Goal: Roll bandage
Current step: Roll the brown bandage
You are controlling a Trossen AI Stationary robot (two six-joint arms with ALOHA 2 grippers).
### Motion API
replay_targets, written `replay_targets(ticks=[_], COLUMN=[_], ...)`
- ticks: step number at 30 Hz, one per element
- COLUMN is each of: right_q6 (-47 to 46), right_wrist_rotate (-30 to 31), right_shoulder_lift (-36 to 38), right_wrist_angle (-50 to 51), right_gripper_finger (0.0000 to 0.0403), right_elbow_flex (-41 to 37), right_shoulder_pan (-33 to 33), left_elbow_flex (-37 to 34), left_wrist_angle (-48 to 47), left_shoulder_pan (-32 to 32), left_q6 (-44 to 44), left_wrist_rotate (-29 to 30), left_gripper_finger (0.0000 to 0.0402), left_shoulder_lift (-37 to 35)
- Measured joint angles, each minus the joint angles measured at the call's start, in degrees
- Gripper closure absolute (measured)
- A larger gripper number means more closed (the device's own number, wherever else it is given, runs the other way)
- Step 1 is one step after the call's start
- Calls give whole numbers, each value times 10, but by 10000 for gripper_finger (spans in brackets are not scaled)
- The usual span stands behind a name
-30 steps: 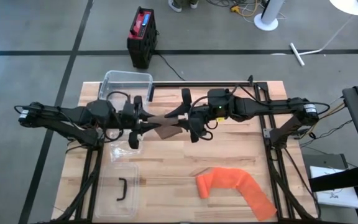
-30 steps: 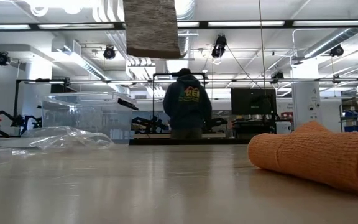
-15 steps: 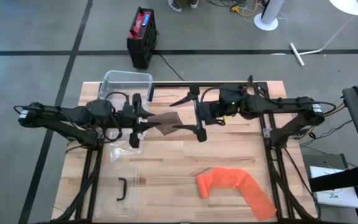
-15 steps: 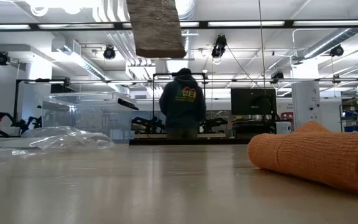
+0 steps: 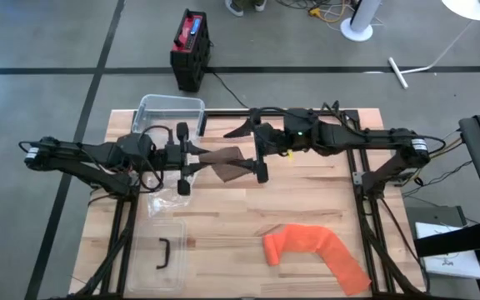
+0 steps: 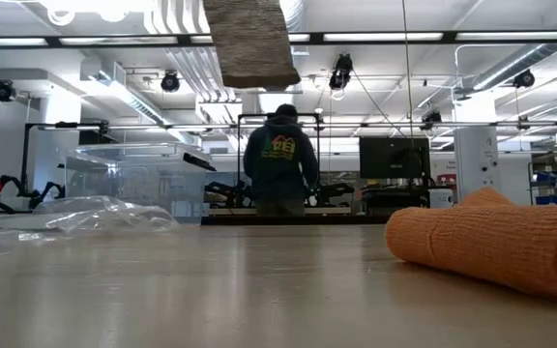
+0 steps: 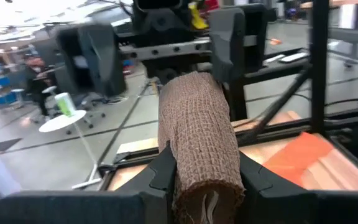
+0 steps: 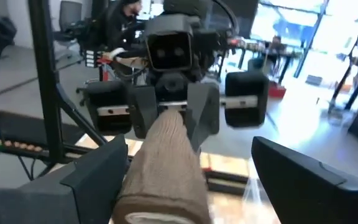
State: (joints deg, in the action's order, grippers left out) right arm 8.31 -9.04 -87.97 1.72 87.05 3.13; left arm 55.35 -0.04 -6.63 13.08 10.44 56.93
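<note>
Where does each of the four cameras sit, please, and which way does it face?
High view: above, facing straight down on the wooden table; both arms show.
Low view: at table-top height, facing the room; no arm, but the hanging brown woven bandage roll and orange bandage.
Left wrist view: on the left arm, facing the open right gripper; its own fingers clamp the roll.
Right wrist view: facing the left gripper; own fingers spread.
All four share the brown roll.
</note>
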Motion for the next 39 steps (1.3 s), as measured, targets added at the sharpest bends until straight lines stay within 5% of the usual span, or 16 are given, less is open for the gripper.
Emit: replay_targets(ticks=[5, 13, 30, 39], right_q6=[-31, -40, -9, -7], right_wrist_rotate=[-3, -3, 1, 1], right_shoulder_lift=[-15, -22, -22, -20], right_wrist_angle=[17, 14, 7, 0], right_gripper_finger=[76, 99, 295, 319], right_elbow_flex=[0, -1, 0, 0], right_shoulder_pan=[7, 7, 7, 7], left_elbow_flex=[0, 0, 0, 0], left_wrist_angle=[-1, -7, -3, -12], left_shoulder_pan=[0, -1, -6, -16], left_q6=[9, 15, 9, 0], left_wrist_rotate=[58, 61, 60, 60], left_gripper_finger=[322, 322, 306, 249], left_shoulder_lift=[0, 0, -7, -41])
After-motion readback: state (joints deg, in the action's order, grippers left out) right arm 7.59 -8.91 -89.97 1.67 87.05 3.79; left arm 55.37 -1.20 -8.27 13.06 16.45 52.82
